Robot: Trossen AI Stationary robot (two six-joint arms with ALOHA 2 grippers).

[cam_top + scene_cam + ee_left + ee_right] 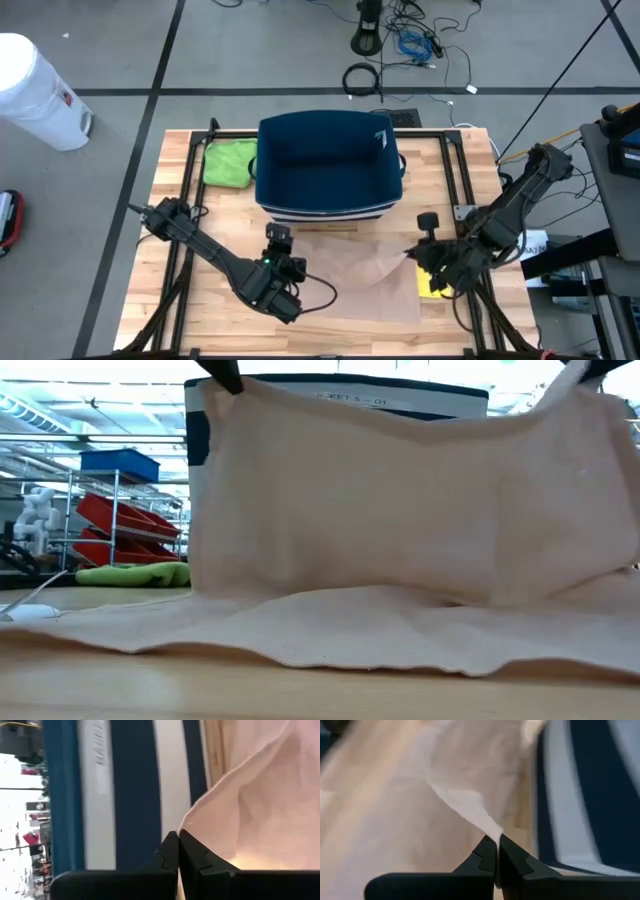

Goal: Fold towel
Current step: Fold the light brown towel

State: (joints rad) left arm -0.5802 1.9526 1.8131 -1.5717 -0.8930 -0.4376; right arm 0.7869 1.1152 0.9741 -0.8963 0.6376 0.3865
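A beige towel (355,275) lies on the wooden table in front of a blue bin (330,165). Two of its corners are raised, so in the low view the towel (400,510) stands up like a sheet between them, sagging a little in the middle. Its lower part (330,625) is spread on the table. My left gripper (283,250) is shut on the left raised corner. My right gripper (413,255) is shut on the right raised corner. Both grippers slant downward. My left gripper pinches the towel's left raised corner (189,824) between its two shut fingertips. The cloth hangs from there down to the table. One layer or several, I cannot tell. My right gripper pinches the towel's right raised corner (492,827), a thin point of cloth, between its two shut fingertips. The towel falls away from the hold to the table.
The blue bin with white stripes (400,400) stands right behind the towel. A green cloth (230,162) lies at the far left beside the bin. A yellow item (432,287) lies under my right arm. A black frame (185,180) runs along the table's sides.
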